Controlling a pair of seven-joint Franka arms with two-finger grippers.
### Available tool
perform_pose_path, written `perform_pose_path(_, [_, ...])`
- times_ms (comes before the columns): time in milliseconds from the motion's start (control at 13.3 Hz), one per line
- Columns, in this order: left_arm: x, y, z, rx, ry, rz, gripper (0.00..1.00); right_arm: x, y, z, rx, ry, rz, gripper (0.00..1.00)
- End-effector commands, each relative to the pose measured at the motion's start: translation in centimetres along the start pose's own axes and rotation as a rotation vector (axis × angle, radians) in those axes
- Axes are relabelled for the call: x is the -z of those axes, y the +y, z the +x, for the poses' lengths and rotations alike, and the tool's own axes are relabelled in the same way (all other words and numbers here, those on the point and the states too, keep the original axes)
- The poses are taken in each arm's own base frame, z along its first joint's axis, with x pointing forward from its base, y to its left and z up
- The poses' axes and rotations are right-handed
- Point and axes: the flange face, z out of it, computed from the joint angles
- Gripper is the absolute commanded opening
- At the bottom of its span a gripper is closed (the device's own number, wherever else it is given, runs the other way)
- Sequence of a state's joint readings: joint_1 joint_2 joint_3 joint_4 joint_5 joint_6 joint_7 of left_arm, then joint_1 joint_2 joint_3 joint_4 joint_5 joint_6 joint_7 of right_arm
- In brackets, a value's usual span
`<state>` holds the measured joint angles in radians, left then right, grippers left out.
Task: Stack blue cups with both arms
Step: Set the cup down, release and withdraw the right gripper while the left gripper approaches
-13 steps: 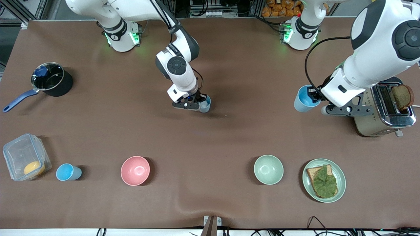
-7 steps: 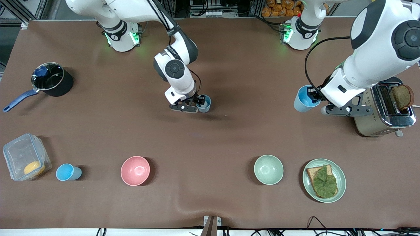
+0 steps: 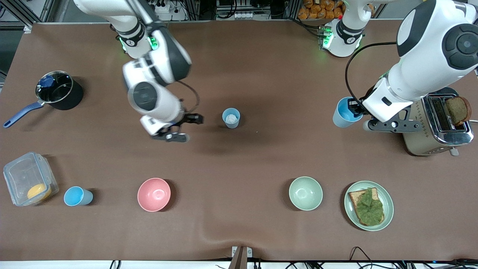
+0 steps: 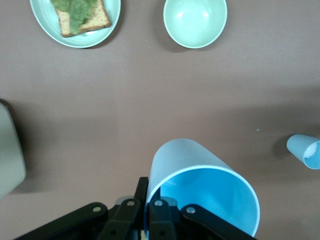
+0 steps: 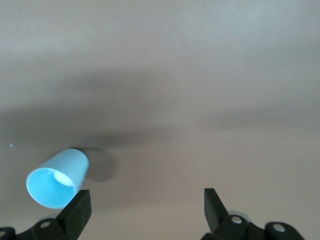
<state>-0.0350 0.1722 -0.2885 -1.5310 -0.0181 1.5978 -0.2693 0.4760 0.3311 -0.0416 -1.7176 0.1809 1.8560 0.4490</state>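
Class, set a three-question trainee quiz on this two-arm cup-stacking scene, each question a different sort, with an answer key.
1. True or false: the left gripper holds a sky-blue cup.
2. Which bowl lies nearer the plate: A pink bowl, B green bowl?
3. Fill in: the right gripper, fingers open, holds ____; the grey-blue cup stands alone.

Key: 1 true; 2 B; 3 nothing.

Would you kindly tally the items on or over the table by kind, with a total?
Blue plastic cups: 3
Round bowls, pink and pale green: 2
Green plate of toast: 1
Black saucepan: 1
Clear lidded box: 1
Steel toaster: 1
Total: 9
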Motion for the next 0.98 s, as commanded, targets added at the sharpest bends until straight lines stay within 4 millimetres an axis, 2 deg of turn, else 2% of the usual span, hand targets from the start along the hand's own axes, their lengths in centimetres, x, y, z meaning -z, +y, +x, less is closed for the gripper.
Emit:
perform_pose_path(0, [-0.2,4.4,-0.6,0.027,-0.001,-0.039,0.00,5.0,5.9,2.2,0.057,0.017,0.042,1.00])
perform_pose_path(75, [-0.8,6.2,-0.7,0.045,0.000,-0.040,0.00,6.9,8.6,2.7,0.070,0.044,0.059,1.00])
perform_pose_path(225, [-2.6,11.3,-1.4,0.045,0.012,-0.048,0.00,10.5,14.1,2.7,0.084,0.081,0.071,1.00])
perform_pose_path(451, [-6.6,19.2,-2.8,0.117,0.013,-0.068,0.00,16.1,20.8,0.1,0.075,0.112,0.068,1.00])
perform_pose_path(601, [-10.0,23.4,-3.4,0.161,0.011,-0.086,0.00,19.1,23.8,-2.1,0.039,0.138,0.057,1.00])
perform_pose_path(751, [-14.0,27.7,-4.4,0.200,0.002,-0.097,0.00,20.6,24.7,-3.6,0.041,0.157,-0.031,1.00])
perform_pose_path(902, [-18.3,31.5,-5.8,0.234,-0.007,-0.097,0.00,21.6,25.3,-3.5,0.085,0.168,-0.060,1.00])
